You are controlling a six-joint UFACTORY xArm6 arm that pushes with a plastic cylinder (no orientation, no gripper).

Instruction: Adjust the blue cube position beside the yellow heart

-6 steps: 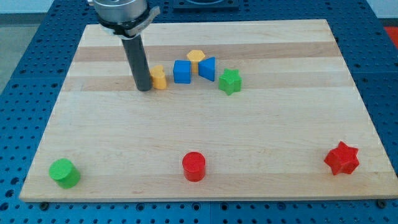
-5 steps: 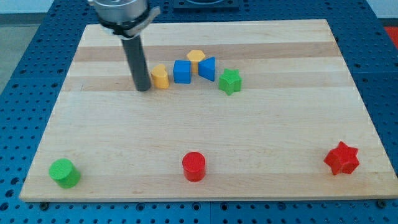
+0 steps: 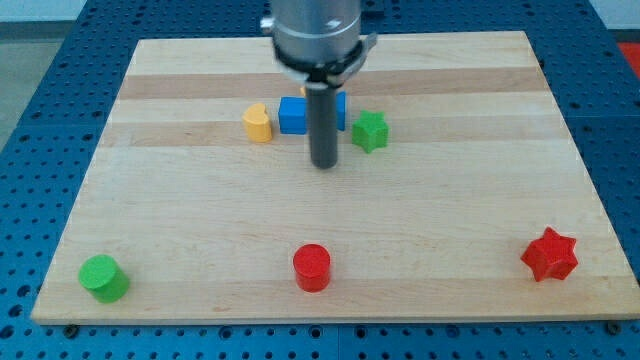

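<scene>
The wooden desk (image 3: 420, 230) fills most of the frame. The dark rod comes down at upper centre, and my tip (image 3: 323, 165) rests on the desk just below and right of the blue cube (image 3: 292, 115). There are no jaws on this arm, only the rod. The red star (image 3: 549, 255) lies at lower right, the red cylinder (image 3: 311, 267) at bottom centre, the green cylinder (image 3: 103, 277) at lower left. The green star (image 3: 370, 131) sits right of the rod. The blue cube is near the yellow heart (image 3: 258, 123), slightly apart, on its right.
</scene>
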